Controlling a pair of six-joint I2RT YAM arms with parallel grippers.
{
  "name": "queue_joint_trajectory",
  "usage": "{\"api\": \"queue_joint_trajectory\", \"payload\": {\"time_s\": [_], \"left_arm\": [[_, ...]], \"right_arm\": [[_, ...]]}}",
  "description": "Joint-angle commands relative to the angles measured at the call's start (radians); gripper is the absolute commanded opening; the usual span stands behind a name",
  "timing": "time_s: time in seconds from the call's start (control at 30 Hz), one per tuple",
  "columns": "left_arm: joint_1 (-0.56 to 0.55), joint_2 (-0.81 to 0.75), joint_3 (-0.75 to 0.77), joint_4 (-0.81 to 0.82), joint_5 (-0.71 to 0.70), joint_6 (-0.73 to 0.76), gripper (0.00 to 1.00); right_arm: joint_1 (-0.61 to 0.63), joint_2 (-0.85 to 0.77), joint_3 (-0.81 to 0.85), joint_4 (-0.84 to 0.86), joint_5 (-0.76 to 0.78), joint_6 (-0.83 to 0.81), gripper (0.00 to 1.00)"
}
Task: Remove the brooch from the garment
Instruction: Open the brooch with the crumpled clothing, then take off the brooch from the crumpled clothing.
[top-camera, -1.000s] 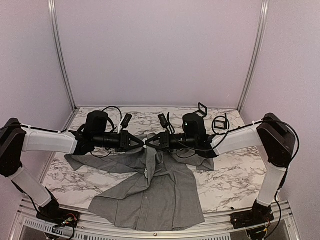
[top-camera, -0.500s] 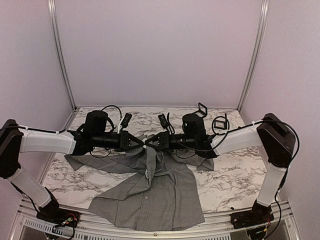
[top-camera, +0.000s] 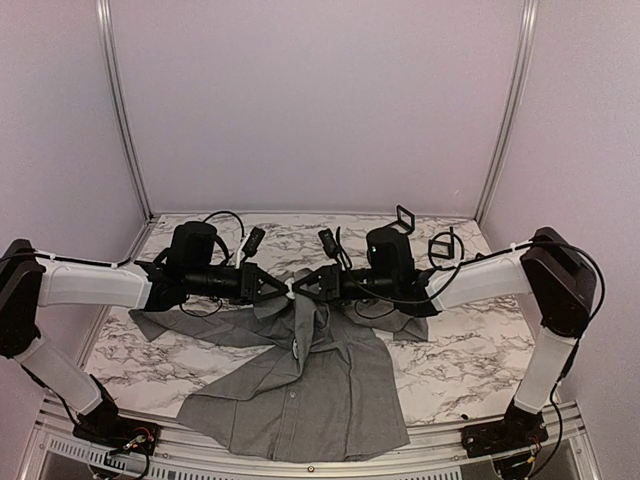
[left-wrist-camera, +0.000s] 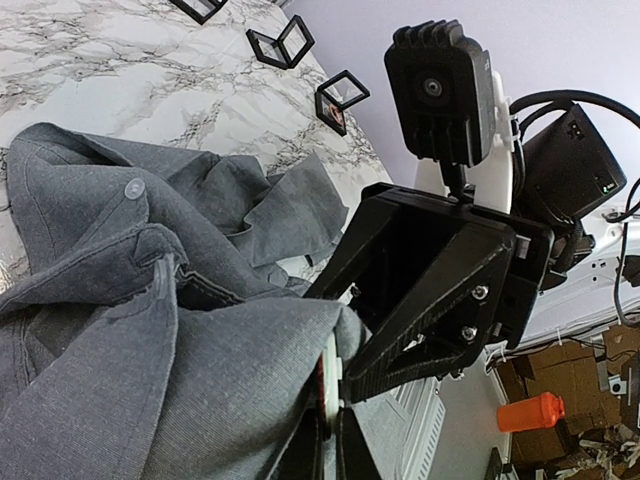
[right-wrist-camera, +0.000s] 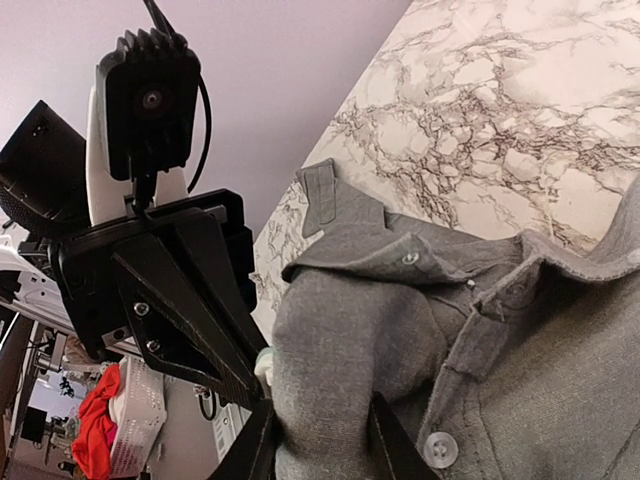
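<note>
The grey shirt (top-camera: 300, 385) lies on the marble table, with a fold near its collar lifted between the two grippers. My left gripper (top-camera: 283, 288) is shut on the brooch (left-wrist-camera: 330, 385), a white disc with a red face seen edge-on against the cloth. My right gripper (top-camera: 301, 288) comes from the opposite side, tip to tip with the left, and is part open around a bunched fold of the shirt (right-wrist-camera: 350, 350). In the right wrist view a bit of the white brooch (right-wrist-camera: 262, 360) peeks out beside the fold. The brooch's face is hidden.
Small black square frames (top-camera: 405, 218) stand at the back right of the table, also seen in the left wrist view (left-wrist-camera: 340, 100). A shirt sleeve (top-camera: 180, 325) spreads left under the left arm. Metal posts (top-camera: 120, 110) frame the back wall.
Almost nothing has changed. The two gripper tips stay together at the lifted fold.
</note>
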Motion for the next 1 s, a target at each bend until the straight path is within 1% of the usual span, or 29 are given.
{"api": "queue_joint_trajectory", "payload": {"time_s": [0.0, 0.17, 0.37, 0.47, 0.57, 0.7, 0.97], "left_arm": [[0.000, -0.041, -0.002, -0.024, 0.014, 0.015, 0.00], [0.001, -0.045, 0.005, -0.046, 0.020, 0.020, 0.00], [0.003, -0.048, 0.013, -0.074, -0.005, 0.021, 0.00], [0.003, -0.045, 0.025, -0.105, -0.028, 0.023, 0.00], [0.003, -0.046, 0.035, -0.138, -0.066, 0.026, 0.00], [0.005, -0.050, 0.043, -0.161, -0.117, 0.016, 0.00], [0.024, -0.064, 0.043, -0.167, -0.183, -0.003, 0.00]], "right_arm": [[-0.009, -0.039, -0.007, -0.076, 0.062, -0.050, 0.26], [-0.009, -0.055, 0.013, -0.146, 0.085, -0.108, 0.25], [-0.009, -0.066, 0.033, -0.183, 0.087, -0.146, 0.30], [-0.008, -0.064, 0.036, -0.185, 0.076, -0.149, 0.30], [-0.005, -0.055, 0.044, -0.188, 0.063, -0.155, 0.22], [0.007, -0.044, 0.058, -0.204, 0.052, -0.175, 0.00], [0.033, -0.037, 0.088, -0.278, 0.071, -0.230, 0.00]]}}
